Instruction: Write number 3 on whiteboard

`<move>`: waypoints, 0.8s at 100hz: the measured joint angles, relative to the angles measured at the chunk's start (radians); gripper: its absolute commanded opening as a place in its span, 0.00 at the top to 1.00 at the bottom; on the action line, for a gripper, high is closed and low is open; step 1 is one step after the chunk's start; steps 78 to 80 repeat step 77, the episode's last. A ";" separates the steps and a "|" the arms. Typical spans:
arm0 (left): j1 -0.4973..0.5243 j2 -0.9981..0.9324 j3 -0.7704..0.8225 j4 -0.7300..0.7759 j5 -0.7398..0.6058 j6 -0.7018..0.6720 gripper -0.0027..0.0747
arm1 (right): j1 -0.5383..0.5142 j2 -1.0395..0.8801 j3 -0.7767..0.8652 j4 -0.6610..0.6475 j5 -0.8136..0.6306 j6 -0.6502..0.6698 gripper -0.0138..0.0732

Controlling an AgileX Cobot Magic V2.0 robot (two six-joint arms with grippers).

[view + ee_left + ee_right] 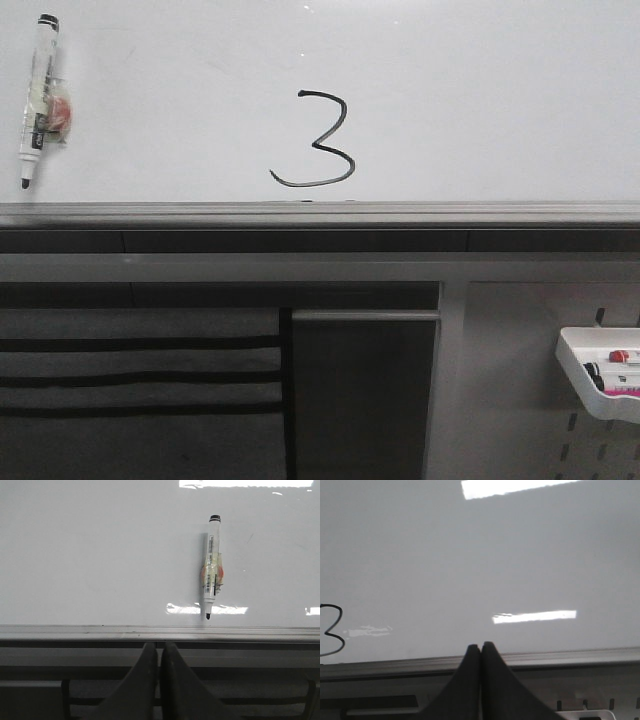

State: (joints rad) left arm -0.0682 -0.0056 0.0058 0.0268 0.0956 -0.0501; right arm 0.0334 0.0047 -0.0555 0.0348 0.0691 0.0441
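**A 3 on the board, both grippers closed and empty**

The whiteboard (480,90) fills the upper part of the front view, glossy, with ceiling lights reflected on it. On it, a little left of the middle and low down, stands the 3 (316,140), drawn in thin black line; its lower stroke curls out long to the left and ends just above the grey rail (320,213) along the board's bottom edge.

Far to the left of the digit a marker (38,95) is stuck upright against the board, black cap end up, uncapped tip down, with a bit of tape and something reddish around its middle. The tip hangs just above the rail.

The left gripper (160,652) sits below the rail, its two dark fingers pressed together with nothing between them; the marker is above it and off to one side. The right gripper (481,652) is likewise pinched closed and empty, its tips reaching the rail, and the 3 shows only partly at the edge of its view.

Down at the right, a small white tray (600,380) on a pegboard holds a few markers.
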 measured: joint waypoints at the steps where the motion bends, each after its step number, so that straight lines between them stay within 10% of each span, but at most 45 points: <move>1: 0.000 0.000 0.000 0.000 0.000 0.000 0.99 | -0.002 -0.004 0.007 0.000 -0.007 0.000 0.93; 80: 0.000 0.000 0.000 0.000 0.000 0.000 0.99 | -0.006 -0.014 0.073 0.000 -0.161 0.002 0.93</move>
